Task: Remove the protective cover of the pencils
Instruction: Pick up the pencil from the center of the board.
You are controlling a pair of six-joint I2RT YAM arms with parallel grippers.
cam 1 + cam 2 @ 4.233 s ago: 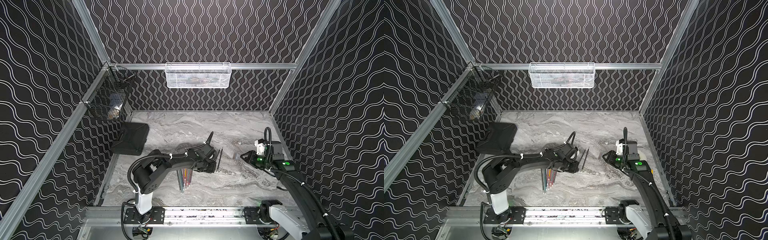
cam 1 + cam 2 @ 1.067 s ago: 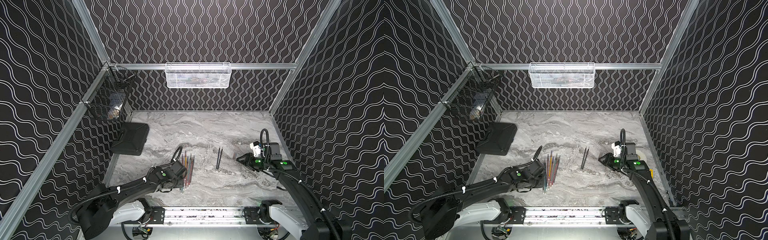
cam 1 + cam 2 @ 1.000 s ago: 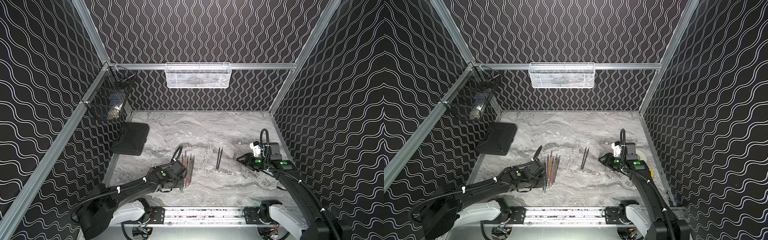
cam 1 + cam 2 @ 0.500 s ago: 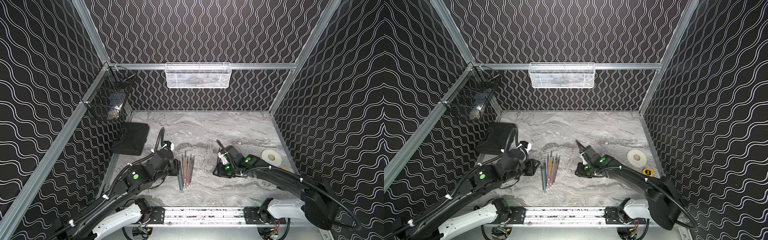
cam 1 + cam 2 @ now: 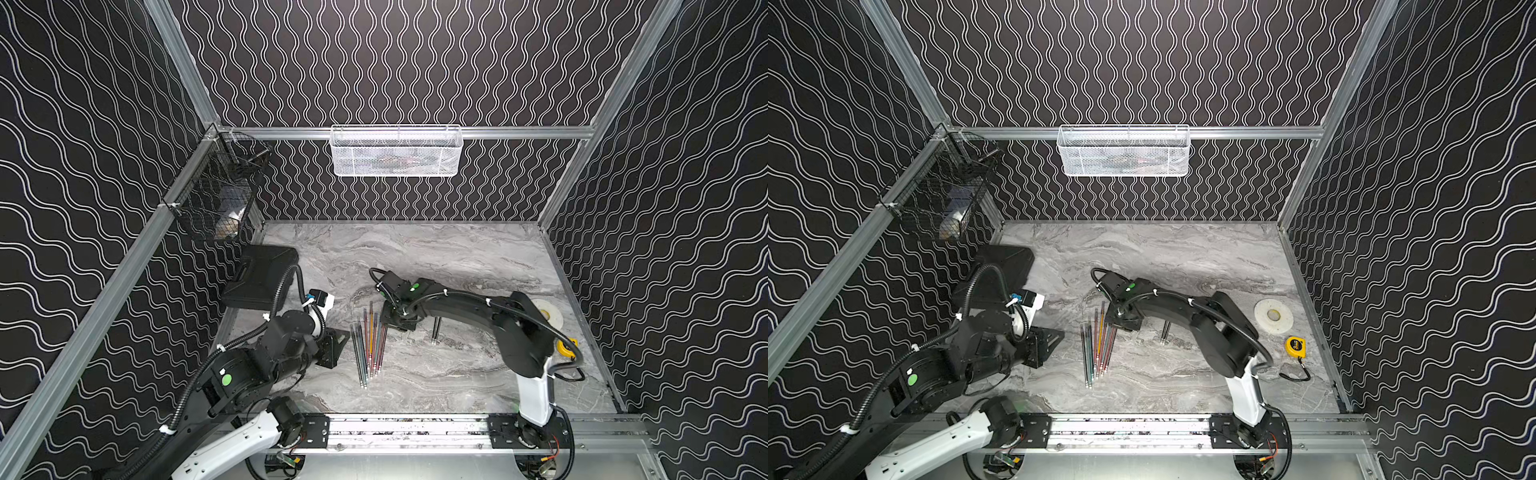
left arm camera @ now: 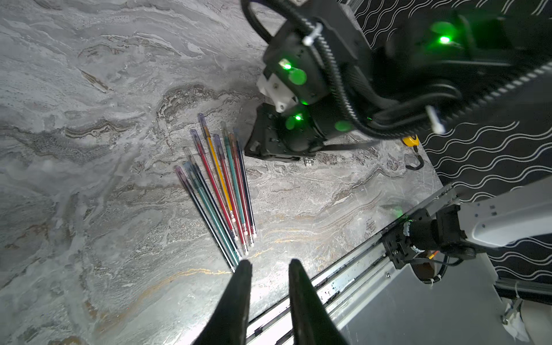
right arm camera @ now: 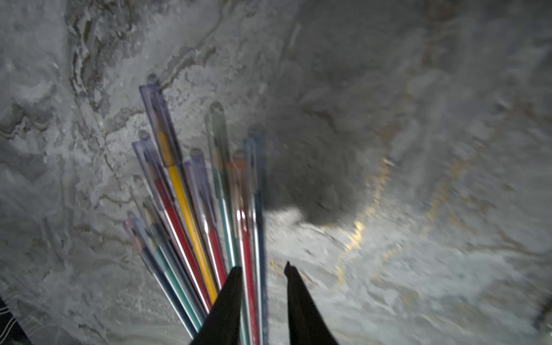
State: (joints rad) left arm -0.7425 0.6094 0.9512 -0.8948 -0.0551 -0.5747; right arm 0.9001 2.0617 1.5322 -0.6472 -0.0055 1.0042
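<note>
A fan of long, thin pencils (image 5: 370, 349) in orange, red, teal, purple and dark blue lies flat near the middle of the grey marbled tabletop (image 5: 436, 249), and it shows in both top views (image 5: 1098, 349). The shafts lie close together at the end nearer the front rail and spread apart toward the back wall. The spread ends wear clear plastic caps (image 6: 204, 124), which both wrist views show seated on the pencils. Two dark pencils (image 5: 435, 330) lie well apart from the fan, under the black right arm (image 5: 465, 301).

The left fingers (image 6: 243, 280) stand slightly spread with nothing between them. In the left wrist view their tips sit just short of the fan's pale ends. In both top views the black left arm (image 5: 286, 340) ends just beside the fan, on its left, without touching it.

The right fingers (image 7: 233, 292) are also parted. A red and a dark blue pencil run through the gap in the right wrist view, but that view is blurred and I cannot tell whether the fingers touch them. In the top views the right arm's head sits over the capped ends at the fan's right edge.

A black plastic case (image 5: 262, 278) lies by the left wall. A white tape roll (image 5: 1273, 316) and a yellow tape measure (image 5: 1295, 347) lie near the right wall.
</note>
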